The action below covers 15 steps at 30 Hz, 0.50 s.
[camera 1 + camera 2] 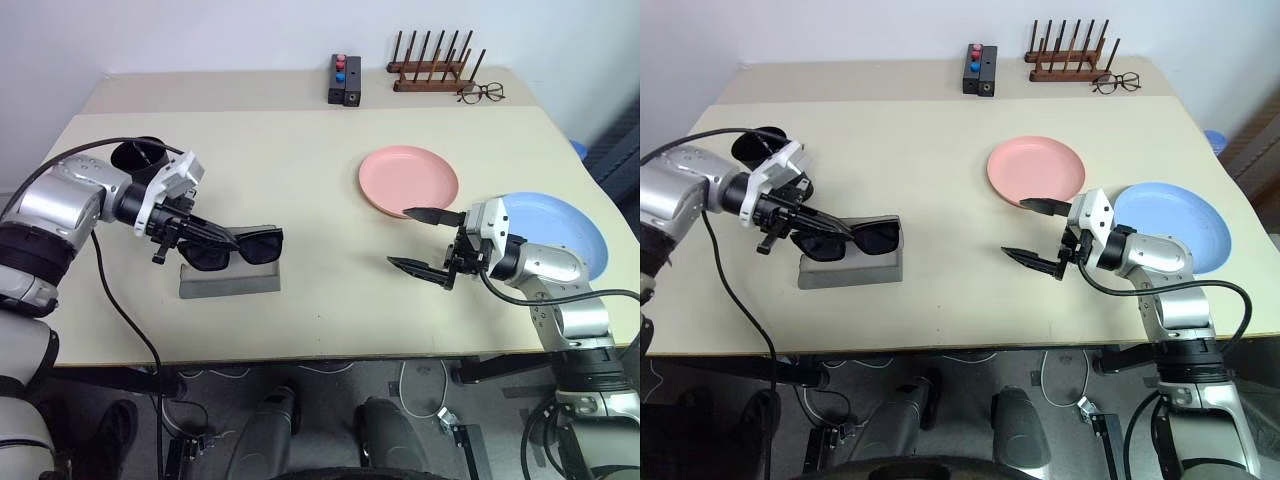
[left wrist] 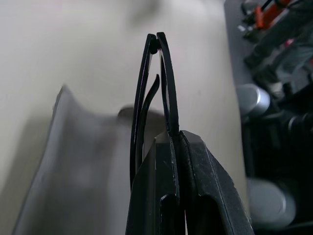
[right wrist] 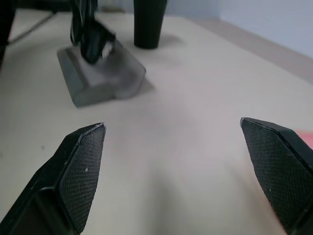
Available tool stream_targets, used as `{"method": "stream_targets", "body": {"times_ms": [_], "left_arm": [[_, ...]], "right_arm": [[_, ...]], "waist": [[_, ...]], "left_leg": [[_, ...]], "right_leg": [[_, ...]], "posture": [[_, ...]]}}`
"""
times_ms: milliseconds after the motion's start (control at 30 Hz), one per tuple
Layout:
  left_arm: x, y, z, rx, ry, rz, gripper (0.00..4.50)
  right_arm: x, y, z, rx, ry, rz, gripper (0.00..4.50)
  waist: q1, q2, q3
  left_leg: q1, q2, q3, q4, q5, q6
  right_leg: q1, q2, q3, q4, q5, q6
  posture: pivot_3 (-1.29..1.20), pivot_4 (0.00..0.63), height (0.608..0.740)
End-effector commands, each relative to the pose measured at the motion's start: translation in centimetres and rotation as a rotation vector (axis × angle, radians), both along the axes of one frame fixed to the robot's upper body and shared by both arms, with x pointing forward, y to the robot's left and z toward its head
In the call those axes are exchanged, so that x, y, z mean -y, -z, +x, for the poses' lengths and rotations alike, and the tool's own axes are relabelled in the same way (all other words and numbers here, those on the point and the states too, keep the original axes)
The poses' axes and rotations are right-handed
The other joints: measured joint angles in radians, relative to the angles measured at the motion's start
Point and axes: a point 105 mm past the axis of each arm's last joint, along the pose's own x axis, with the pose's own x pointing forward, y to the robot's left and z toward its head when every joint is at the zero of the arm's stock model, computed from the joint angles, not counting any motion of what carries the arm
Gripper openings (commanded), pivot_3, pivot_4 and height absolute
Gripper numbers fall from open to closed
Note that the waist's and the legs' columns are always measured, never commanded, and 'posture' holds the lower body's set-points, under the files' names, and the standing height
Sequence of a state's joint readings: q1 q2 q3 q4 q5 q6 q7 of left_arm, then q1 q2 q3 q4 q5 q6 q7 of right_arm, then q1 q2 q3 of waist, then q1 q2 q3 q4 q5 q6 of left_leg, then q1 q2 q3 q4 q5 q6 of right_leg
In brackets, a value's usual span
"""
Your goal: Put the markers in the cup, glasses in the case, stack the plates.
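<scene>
Black-framed sunglasses (image 1: 245, 246) with dark lenses hang in the air just above a grey glasses case (image 1: 229, 279), which lies on a pale table (image 1: 300, 180) near the robot's left side. The left gripper (image 1: 205, 234) is clamped tight on the middle of the sunglasses, its fingers pinching the frame, with the arm reaching in from the table's left edge. The sunglasses are not yet inside the case; whether the case's lid stands open cannot be made out.

A tall black cup (image 1: 143, 156) stands just behind the left arm, partly hidden by it. No markers are visible on the table, and the cup's inside cannot be seen, so whether they are already in the cup cannot be told.

Toward the robot's right, a salmon pink plate (image 1: 408, 180) and a light blue plate (image 1: 560, 232) lie flat, side by side, near each other but not stacked. The right gripper (image 1: 425, 240) hovers between them and the table's near edge, fingers spread wide and holding nothing, close beside the pink plate's front rim.

At the far edge sit a wooden rack (image 1: 430, 66), thin-framed clear spectacles (image 1: 481, 94) and a small black box (image 1: 345, 80) with red and blue buttons.

As a judgement: the glasses step is under way, and the plate stacking is still to do.
</scene>
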State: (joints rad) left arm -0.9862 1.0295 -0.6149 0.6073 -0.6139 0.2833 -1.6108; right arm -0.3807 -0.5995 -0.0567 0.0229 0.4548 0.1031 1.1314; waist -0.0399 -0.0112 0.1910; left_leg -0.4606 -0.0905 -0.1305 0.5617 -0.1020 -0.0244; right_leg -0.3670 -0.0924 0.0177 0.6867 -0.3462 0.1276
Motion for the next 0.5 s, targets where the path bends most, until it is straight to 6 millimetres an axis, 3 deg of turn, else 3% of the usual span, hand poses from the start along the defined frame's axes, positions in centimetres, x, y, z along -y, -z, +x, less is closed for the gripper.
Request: {"method": "stream_targets", "body": {"times_ms": [33,500], "left_arm": [[-1.1,0.0,0.3,0.047,-0.023,-0.01,0.01],[-0.7,2.8,-0.3,0.037,0.013,-0.093,0.01]], "right_arm": [[-0.7,-2.1,-0.3,0.073,-0.033,0.011,4.5],[-0.3,-1.9,-0.3,0.057,-0.027,-0.021,4.5]], "waist": [[-0.001,0.0,0.0],[-0.002,0.0,0.0]], "left_leg": [[0.0,0.0,0.0,0.0,0.0,0.0],[-0.001,0.0,0.001,-0.001,0.0,0.0]], "right_leg": [[0.0,0.0,0.0,0.0,0.0,0.0],[-0.003,-0.002,0.0,0.0,0.0,0.0]], "posture": [[0.0,0.15,0.74],[0.0,0.15,0.74]]}}
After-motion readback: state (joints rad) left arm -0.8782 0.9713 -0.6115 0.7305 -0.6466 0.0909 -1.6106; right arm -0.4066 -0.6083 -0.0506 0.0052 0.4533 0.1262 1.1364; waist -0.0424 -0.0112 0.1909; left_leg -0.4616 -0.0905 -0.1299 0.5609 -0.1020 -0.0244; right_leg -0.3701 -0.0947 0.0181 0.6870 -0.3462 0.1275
